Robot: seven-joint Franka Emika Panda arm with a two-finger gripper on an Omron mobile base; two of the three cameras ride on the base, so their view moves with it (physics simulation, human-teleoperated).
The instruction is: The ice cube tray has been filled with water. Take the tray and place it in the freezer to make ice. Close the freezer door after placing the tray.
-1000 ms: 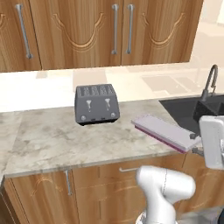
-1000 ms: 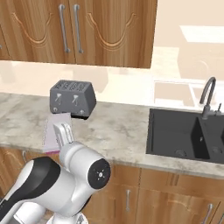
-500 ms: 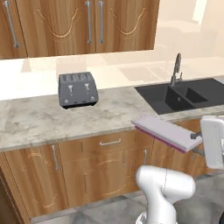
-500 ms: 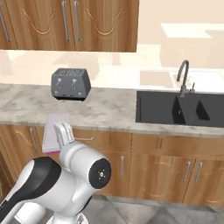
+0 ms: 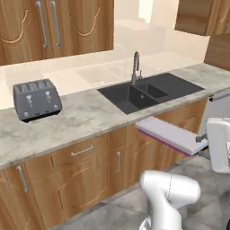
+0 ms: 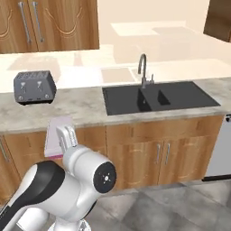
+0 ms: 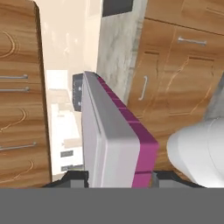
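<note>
Progress: the thin, long ice cube tray with pale lilac-white top and magenta-pink edge is already off the counter and carried in the air in front of the wooden lower cabinets; I judge that step 1, taking the tray, is done.
Left to do: bring the tray to the freezer, set it inside, and shut the freezer door; none of these can be confirmed here.
Hand: the 2-finger gripper is narrowed on one short end of the tray, with 1 dark finger tip on each side of it.
Tray position: held about level in the left base view, below the edge of the grey marbled countertop, touching no cabinet.
Tray content: the task says water, but I cannot tell any water or separate cells on the pale top.
Black double sink: both basins look empty; the grey tap stands behind.
Dark grey 4-slot toaster: on the counter, well apart from the tray; nothing visible in the slots.
</note>
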